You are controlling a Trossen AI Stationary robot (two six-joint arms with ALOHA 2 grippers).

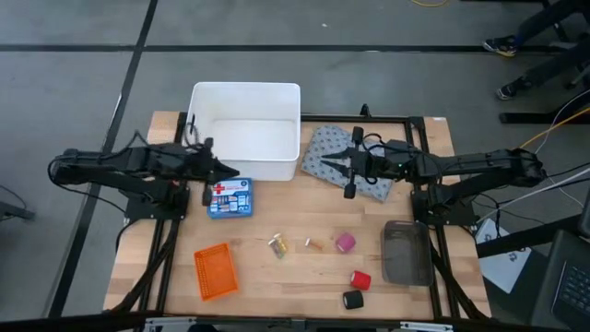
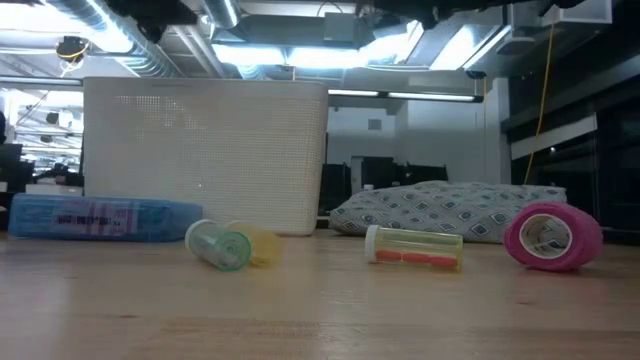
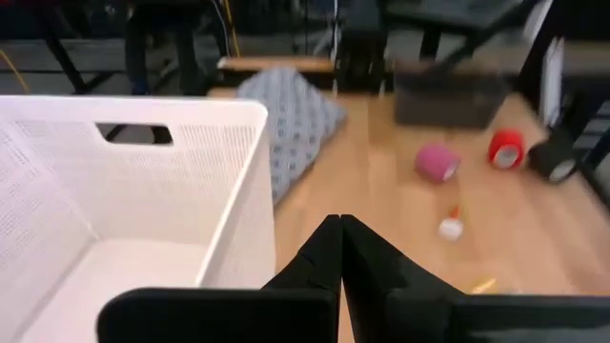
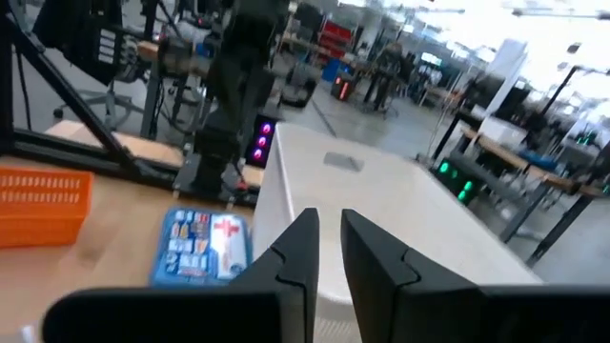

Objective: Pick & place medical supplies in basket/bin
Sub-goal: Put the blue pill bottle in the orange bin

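White tub (image 2: pixel 205 150) stands at the back of the wooden table (image 2: pixel 320 310), perforated wall facing the camera; blue flat pack (image 2: pixel 100 216) lies in front of its left part; grey patterned pillow pack (image 2: pixel 450 210) lies right of the tub; small clear vial (image 2: pixel 220 245) on its side, open mouth toward the camera, a yellow piece (image 2: pixel 262 245) touching behind it; clear tube (image 2: pixel 415 247) with orange contents lies lengthwise near centre; pink roll (image 2: pixel 552 237) at right, hollow core facing forward; ceiling lights and ducts beyond.
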